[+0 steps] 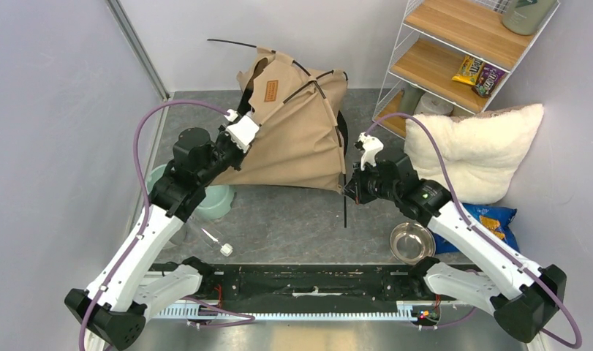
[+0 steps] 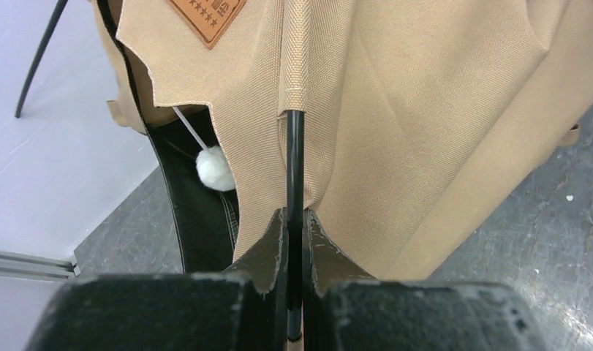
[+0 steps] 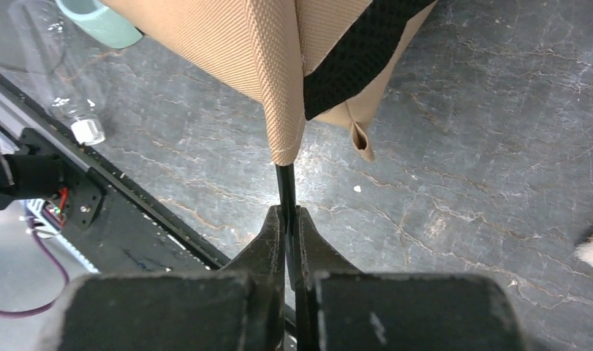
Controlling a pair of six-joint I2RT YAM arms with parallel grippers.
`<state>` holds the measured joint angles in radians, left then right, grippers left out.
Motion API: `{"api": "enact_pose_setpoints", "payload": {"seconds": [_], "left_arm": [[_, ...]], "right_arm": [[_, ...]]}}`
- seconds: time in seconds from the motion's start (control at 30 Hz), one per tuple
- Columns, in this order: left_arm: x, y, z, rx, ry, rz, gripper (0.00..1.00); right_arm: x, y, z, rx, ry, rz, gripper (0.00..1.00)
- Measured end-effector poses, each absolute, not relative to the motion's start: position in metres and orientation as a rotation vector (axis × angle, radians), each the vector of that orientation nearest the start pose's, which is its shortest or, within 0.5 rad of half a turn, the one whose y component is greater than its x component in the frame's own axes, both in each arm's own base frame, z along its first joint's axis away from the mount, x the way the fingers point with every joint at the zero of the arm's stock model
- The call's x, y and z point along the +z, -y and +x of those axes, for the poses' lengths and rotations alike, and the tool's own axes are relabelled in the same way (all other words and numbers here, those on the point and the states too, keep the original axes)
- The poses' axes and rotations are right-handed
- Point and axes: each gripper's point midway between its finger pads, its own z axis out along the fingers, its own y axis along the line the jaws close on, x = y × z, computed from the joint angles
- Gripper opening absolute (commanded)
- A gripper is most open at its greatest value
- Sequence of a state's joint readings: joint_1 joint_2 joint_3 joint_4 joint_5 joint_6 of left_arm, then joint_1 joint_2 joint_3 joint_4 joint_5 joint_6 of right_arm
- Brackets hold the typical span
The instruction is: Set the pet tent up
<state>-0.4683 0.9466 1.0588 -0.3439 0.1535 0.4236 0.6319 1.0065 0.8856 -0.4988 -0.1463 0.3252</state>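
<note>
1. Left tool (image 2: 295,232): the jaws stand at a narrow slit, clamped on the first pole (image 2: 295,161), a thin black rod. The grip is just below the point where the rod leaves its tan sleeve.
2. Right tool (image 3: 287,219): the jaws are nearly together, gripping the second pole (image 3: 284,183) just below a fabric corner on the tent's right side.
3. Pet tent (image 1: 293,139): one unit, at the middle rear of the tabletop (image 1: 293,227), between the two tools. It is partly raised and leaning, with the brown label patch (image 1: 270,91) near its top.
4. One white pompom (image 2: 215,168) hangs on a cord beside the tent's black inner panel.
5. Other items, counted:
   - one fluffy pillow (image 1: 476,150), right, against the shelf rack (image 1: 461,44);
   - one steel bowl (image 1: 412,241);
   - one green bowl (image 1: 214,201);
   - one clear bottle (image 1: 205,238), lying on its side;
   - two snack packs (image 1: 480,73) on a shelf;
   - one blue bag (image 1: 490,219) partly under the pillow.
</note>
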Motion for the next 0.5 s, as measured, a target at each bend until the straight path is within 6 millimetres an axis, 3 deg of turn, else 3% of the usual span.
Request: {"api": "enact_pose_setpoints", "payload": {"seconds": [0.23, 0.5], "left_arm": [[0.322, 0.161, 0.307, -0.158, -1.577, 0.824, 0.02], [0.300, 0.159, 0.310, -0.167, -1.635, 0.782, 0.02]], "right_arm": [[0.226, -0.207, 0.212, 0.711, -2.274, -0.384, 0.00], [0.260, -0.202, 0.188, 0.773, -2.334, -0.342, 0.00]]}}
